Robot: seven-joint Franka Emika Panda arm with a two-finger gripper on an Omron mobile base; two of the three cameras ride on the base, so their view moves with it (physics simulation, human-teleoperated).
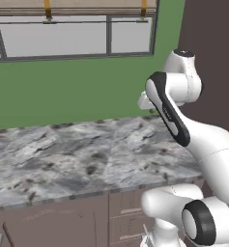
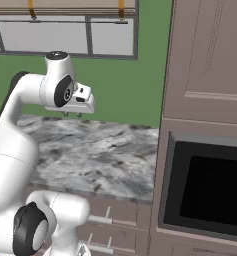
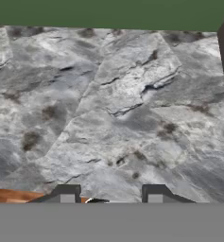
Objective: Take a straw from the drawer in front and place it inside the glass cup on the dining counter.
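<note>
Below the gripper (image 3: 111, 198) spreads a marbled countertop (image 3: 113, 118); its fingertips (image 3: 66, 194) stand apart with nothing between them. Lower still, under the counter edge, sit taupe drawers (image 2: 107, 220) with silver handles.

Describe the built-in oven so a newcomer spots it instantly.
Find the tall taupe cabinet column right of the marbled counter. Under its panelled door sits the oven: a wide black rectangle, the only dark panel among taupe fronts.
</note>
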